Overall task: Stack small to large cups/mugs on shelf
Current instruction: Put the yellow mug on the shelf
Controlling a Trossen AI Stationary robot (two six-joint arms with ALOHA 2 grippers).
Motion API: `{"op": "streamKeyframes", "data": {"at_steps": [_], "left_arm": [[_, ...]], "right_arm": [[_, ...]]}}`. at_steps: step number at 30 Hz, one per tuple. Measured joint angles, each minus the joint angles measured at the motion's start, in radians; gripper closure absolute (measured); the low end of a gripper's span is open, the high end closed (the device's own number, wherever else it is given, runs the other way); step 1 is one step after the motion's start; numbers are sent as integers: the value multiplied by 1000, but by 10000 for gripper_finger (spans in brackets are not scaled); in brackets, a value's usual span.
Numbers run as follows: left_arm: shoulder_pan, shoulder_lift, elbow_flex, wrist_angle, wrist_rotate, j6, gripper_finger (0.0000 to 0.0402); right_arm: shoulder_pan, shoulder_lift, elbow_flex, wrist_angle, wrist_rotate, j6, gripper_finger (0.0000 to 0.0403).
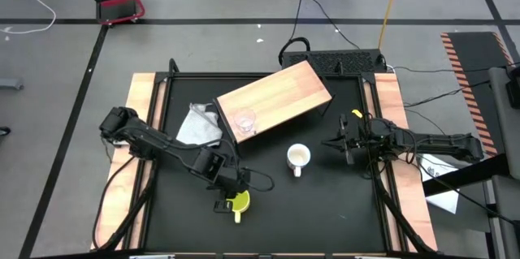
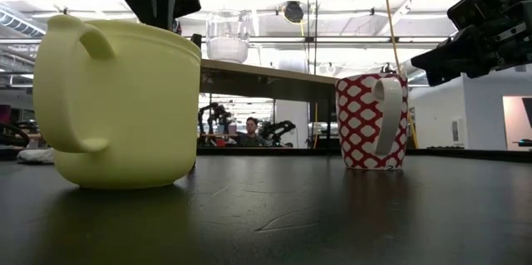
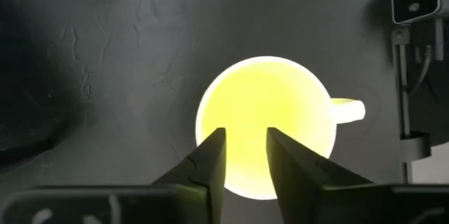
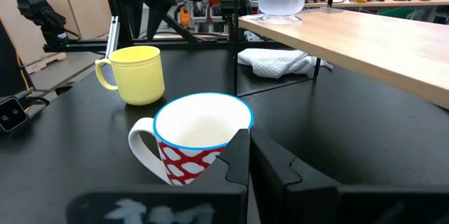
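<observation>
With the left end effector held slightly apart above the yellow mug on the worktop, the mug could be tipped if its rim is struck during descent.

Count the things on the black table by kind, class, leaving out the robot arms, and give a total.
Mugs: 2 (yellow mug, red-patterned mug)
Glass cups: 1 (glass cup, on the shelf)
Shelves: 1 (shelf)
Cloths: 1 (cloth)
Total: 5
</observation>
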Motion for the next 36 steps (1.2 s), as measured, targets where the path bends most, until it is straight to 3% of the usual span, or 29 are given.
{"op": "streamKeyframes", "data": {"at_steps": [11,23,36], "left_arm": [[-2,14,0,6,-12,16,246],[-10,36,0,37,10,58,245],[-10,45,0,42,-40,80,245]], "right_arm": [[0,0,0,0,0,2,403],[0,0,0,0,0,3,403],[0,0,0,0,0,7,403]]}}
